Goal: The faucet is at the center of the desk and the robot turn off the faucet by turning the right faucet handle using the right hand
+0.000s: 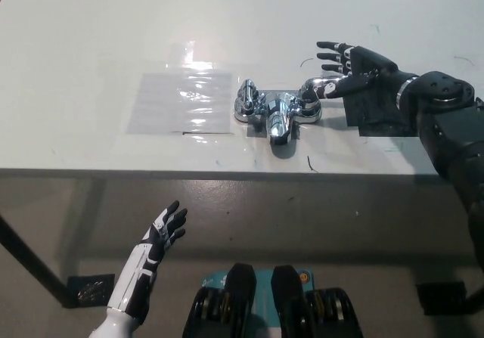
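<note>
While the white left hand idles low, fingers spread and empty, below the desk edge, the black right hand sits splayed against the right faucet handle (nothing gripped) of the chrome faucet at desk centre

A shiny, clear rectangular plastic sheet lies flat on the white table, left of centre and back from the front edge. A dark rectangular patch lies toward the right edge. Small dark pen marks dot the front edge.
</note>
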